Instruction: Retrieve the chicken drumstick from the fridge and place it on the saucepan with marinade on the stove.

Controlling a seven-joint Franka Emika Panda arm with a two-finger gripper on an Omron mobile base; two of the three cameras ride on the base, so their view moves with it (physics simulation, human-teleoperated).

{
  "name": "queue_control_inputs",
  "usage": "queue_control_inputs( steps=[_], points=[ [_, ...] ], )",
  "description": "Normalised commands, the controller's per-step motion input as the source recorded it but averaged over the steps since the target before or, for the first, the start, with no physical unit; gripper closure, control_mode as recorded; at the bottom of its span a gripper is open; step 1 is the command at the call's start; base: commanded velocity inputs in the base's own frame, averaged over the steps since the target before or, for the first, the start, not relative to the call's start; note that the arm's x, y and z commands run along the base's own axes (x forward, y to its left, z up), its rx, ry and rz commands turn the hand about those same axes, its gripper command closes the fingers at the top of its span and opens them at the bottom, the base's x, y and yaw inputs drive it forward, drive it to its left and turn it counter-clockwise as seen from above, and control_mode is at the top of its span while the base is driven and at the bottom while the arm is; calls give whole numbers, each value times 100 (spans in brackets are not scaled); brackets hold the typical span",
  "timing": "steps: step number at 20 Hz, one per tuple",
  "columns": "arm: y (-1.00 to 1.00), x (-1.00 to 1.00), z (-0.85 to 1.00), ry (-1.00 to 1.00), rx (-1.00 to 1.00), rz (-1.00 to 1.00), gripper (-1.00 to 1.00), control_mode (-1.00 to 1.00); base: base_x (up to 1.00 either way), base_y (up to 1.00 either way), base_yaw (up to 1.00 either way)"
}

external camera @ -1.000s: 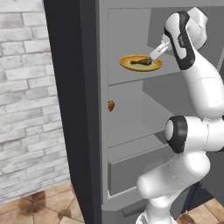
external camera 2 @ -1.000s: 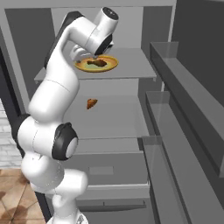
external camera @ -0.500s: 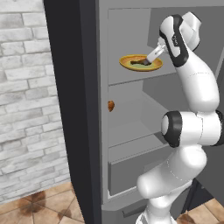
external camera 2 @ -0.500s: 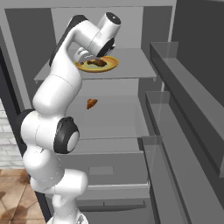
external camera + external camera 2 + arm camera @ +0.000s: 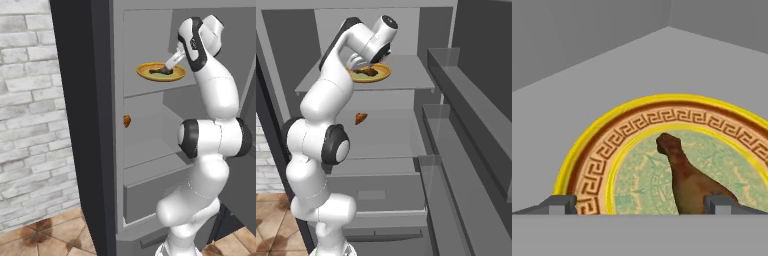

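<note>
Fingers (image 5: 640,205) spread wide and released, one tip at the plate's (image 5: 602,150) yellow rim and the other beside the thick end of the chicken drumstick (image 5: 687,182), nothing grasped. The chicken drumstick lies on the plate, narrow end pointing away toward the plate's far rim. The plate rests on the upper shelf (image 5: 406,82) of the open fridge (image 5: 115,150), above an orange-brown lump (image 5: 127,120) on the next shelf down.
</note>
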Motion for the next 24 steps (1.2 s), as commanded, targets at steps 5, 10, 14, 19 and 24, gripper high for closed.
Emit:
queue_control_inputs(
  steps=[5,10,14,19,24],
  points=[
    [-15,38,0,1,0,3,-100,-100,0,0,0],
    [-14,29,0,2,0,3,-100,-100,0,0,0],
    [-1,12,-1,2,0,3,-100,-100,0,0,0],
    [0,0,0,0,0,1,-100,-100,0,0,0],
    [0,0,-10,0,0,0,-100,-100,0,0,0]
  ],
)
